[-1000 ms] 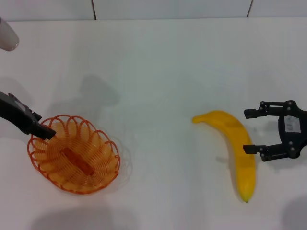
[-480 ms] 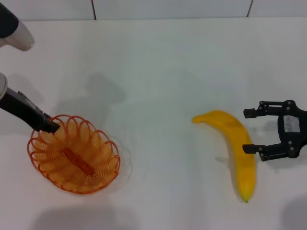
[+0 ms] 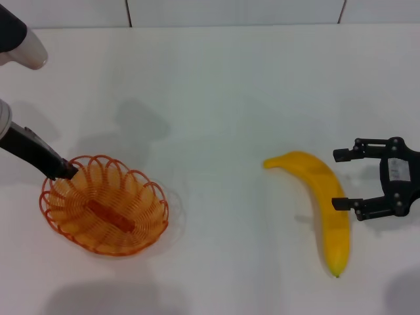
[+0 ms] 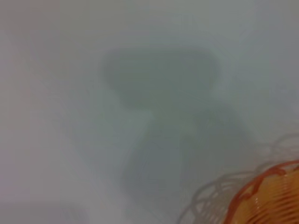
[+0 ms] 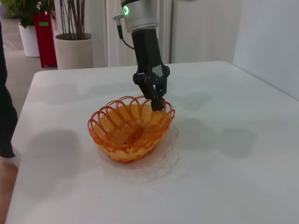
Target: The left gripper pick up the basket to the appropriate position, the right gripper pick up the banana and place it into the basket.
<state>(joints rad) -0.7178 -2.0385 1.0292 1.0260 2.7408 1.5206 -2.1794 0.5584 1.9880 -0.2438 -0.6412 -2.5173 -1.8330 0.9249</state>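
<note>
The orange wire basket (image 3: 155, 199) sits at the table's left in the head view. My left gripper (image 3: 65, 172) is shut on its far-left rim. In the right wrist view the gripper (image 5: 158, 103) pinches the rim and the basket (image 5: 122, 135) tilts, the gripped side raised. A piece of the rim shows in the left wrist view (image 4: 261, 183). The yellow banana (image 3: 325, 203) lies on the table at the right. My right gripper (image 3: 338, 180) is open just right of the banana, level with its middle, not touching it.
The white table (image 3: 216, 98) spreads between basket and banana. Beyond the table's far edge the right wrist view shows a large plant pot (image 5: 74, 50) and a red object (image 5: 42, 35).
The left gripper has pulled the basket's rim up and the basket has tilted and shifted slightly to the right. The banana and the right gripper have not moved.
</note>
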